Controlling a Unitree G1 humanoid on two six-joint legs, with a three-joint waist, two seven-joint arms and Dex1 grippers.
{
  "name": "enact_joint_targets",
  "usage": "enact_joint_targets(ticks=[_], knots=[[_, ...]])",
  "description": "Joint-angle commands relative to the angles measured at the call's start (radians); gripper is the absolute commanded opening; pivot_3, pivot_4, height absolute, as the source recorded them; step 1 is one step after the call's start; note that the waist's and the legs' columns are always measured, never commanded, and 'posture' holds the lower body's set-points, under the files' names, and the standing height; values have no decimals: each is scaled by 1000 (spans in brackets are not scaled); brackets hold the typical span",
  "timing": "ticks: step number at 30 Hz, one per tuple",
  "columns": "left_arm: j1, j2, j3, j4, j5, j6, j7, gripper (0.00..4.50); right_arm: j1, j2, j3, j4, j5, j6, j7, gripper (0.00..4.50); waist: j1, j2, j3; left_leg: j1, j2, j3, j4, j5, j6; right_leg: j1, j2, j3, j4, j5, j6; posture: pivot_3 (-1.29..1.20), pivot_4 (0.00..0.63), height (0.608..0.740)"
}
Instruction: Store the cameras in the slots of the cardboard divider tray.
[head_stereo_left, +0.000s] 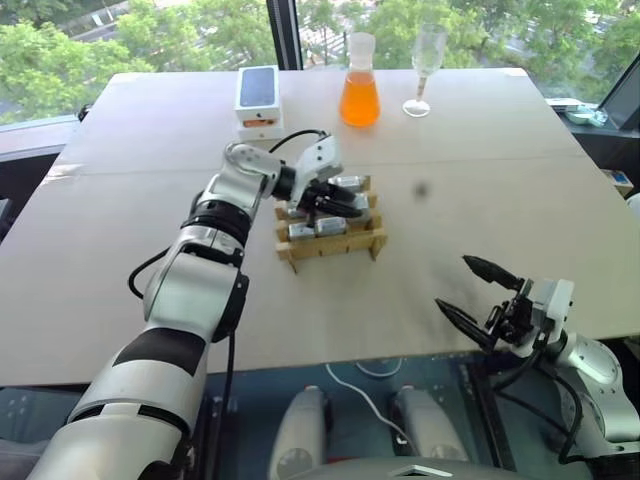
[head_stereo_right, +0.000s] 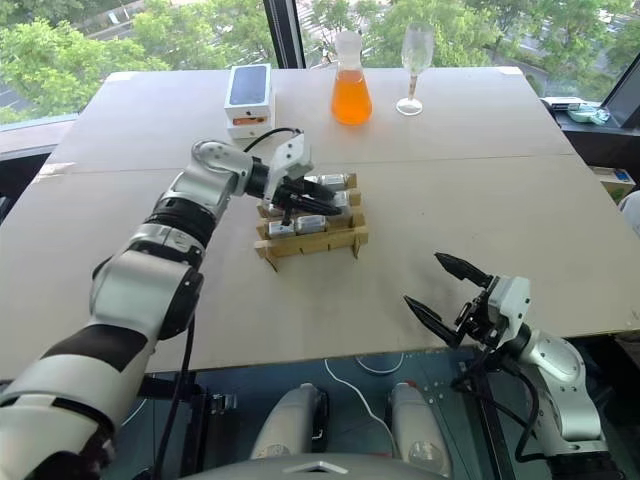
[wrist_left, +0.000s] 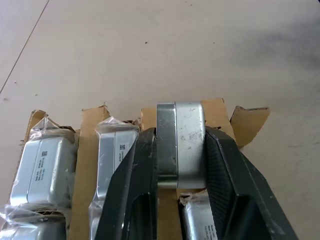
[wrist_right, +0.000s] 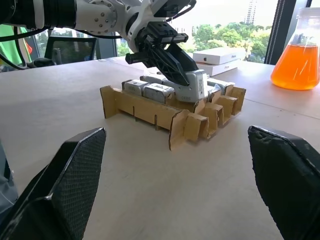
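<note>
The tan-brown cardboard divider tray (head_stereo_left: 331, 243), a grid of interlocking strips, sits near the middle of the pale wooden desk (head_stereo_left: 480, 200). Several small silver-grey metal cameras in clear wrap (wrist_left: 42, 167) already sit in its slots. The left gripper (head_stereo_left: 345, 203) hangs over the tray with its jaws clamped on one bare silver-grey camera (wrist_left: 180, 142), gripping it by its two broad sides; the left wrist view shows this camera upright over a slot at the tray's edge, with wrapped ones in the neighbouring slots just beside it. Whether it already rests in the slot cannot be told.

The right gripper (head_stereo_left: 478, 292) is well apart from the tray, over the near edge of the desk on the robot's right, its jaws spread wide with nothing between them.

Toward the far side of the desk, beyond the tray, stands a white phone box with a black top (head_stereo_left: 258, 98), stacked on another flat white box. To its right is a glass conical flask of orange liquid (head_stereo_left: 360, 82), and next to that an empty clear stemmed glass (head_stereo_left: 424, 68). All three are well clear of the tray. A dark smudge (head_stereo_left: 420, 189) marks the left eye view, not the desk, to the tray's right.
</note>
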Motion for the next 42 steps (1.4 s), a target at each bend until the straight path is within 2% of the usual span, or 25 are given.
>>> enact_joint_targets(ticks=[1,5,17,19,20,21,22,25,29,32,37,40,42], knots=[[-17,-4,9,-18,6,-3,-50,711,-2,7,-28,-28,0,-24,8,4500,0,0,0,0,0,0,0,0,0,0,0,0,0,0,0,0,150,740],[4,6,-8,-39,27,6,-91,711,-8,10,-36,-15,-2,-22,13,4500,0,0,0,0,0,0,0,0,0,0,0,0,0,1,-1,0,150,740],[15,6,-9,-55,51,66,-73,711,-50,15,-40,6,-8,-9,27,4500,-1,0,0,0,0,0,0,0,0,0,0,0,0,1,-1,0,150,740],[28,16,-18,-86,32,61,-131,1720,-54,14,-41,13,-7,-11,32,4500,-2,0,0,0,0,0,0,0,0,0,0,0,0,1,-1,0,150,740],[35,21,-21,-109,16,67,-155,1869,-55,15,-42,14,-6,-11,34,4500,-3,0,0,0,0,0,0,0,0,0,0,0,0,1,-2,0,150,740],[36,17,-7,-123,9,75,-149,2498,-56,15,-43,16,-5,-11,36,4500,-3,0,0,0,0,0,-1,0,0,0,0,0,0,1,-2,0,150,740],[32,13,9,-130,4,80,-122,2642,-58,16,-42,18,-5,-11,36,4500,-2,0,0,0,0,0,-1,0,0,0,0,0,0,1,-2,0,150,740],[38,27,63,-207,-40,99,-103,4086,-65,20,-40,26,-8,-11,40,4500,0,0,0,0,0,0,0,0,0,0,0,0,0,1,-2,0,150,740],[96,79,174,-417,-148,239,-48,4086,-73,18,-38,25,-9,0,39,4500,-4,0,0,0,0,0,0,0,0,0,0,0,0,1,-2,0,150,740],[263,168,281,-706,-243,345,12,4086,-80,12,-41,25,-6,17,38,4500,-27,1,-1,1,1,0,-1,0,0,0,-1,0,1,1,-2,0,150,740],[610,276,449,-1121,-355,519,165,4086,-120,2,-54,65,-17,43,30,4500,-26,2,0,2,2,-1,-2,0,0,0,0,0,2,1,-3,0,150,740],[988,300,614,-1341,-347,487,246,4086,-183,-23,-55,131,-34,75,41,4500,-31,3,-1,3,4,0,-1,0,0,0,-3,0,1,1,-3,0,150,740],[1175,291,697,-1425,-353,456,282,4086,-224,-43,-54,180,-47,86,60,4500,-26,2,-1,5,4,2,-2,0,0,1,-6,4,1,2,-3,0,150,740]])
